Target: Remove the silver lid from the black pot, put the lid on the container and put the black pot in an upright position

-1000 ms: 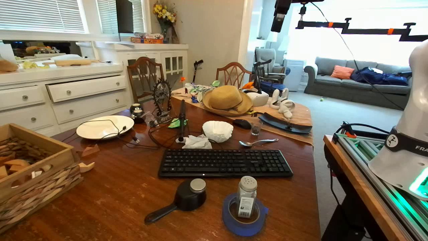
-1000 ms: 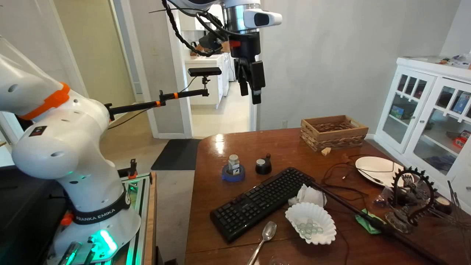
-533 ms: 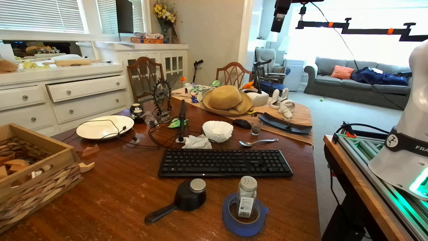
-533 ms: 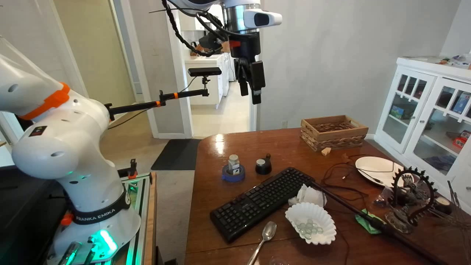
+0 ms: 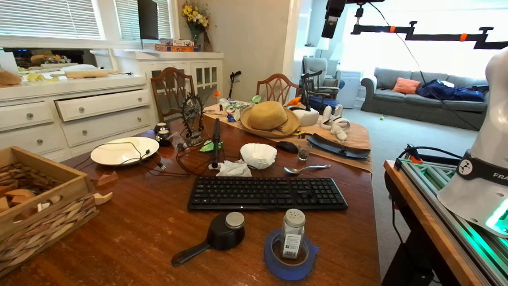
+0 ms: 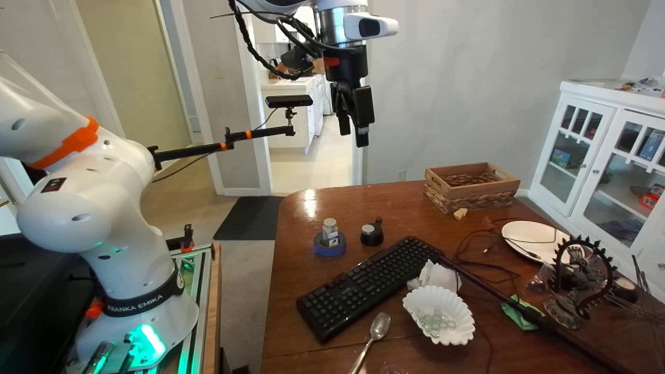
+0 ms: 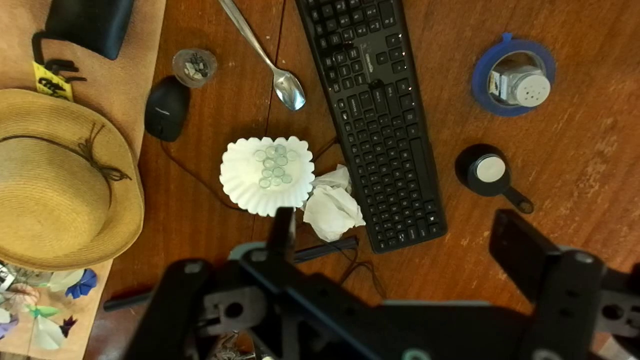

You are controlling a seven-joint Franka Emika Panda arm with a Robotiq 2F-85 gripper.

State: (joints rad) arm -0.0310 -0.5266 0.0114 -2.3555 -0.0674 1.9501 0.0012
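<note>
tabletop (image 6: 410, 208), black pot (image 6: 372, 239), parted fingers (image 6: 364, 106) well above

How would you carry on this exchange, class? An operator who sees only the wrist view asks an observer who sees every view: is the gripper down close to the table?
Observer: No; in an exterior view the gripper hangs well above the table.
Operator: How does the thing under the silver lid sit?
Observer: That black pot looks upside down in an exterior view, its handle low by the tabletop.
Operator: What else is on the table that I can't make out?
Observer: A wooden basket, with wooden pieces inside.
</note>
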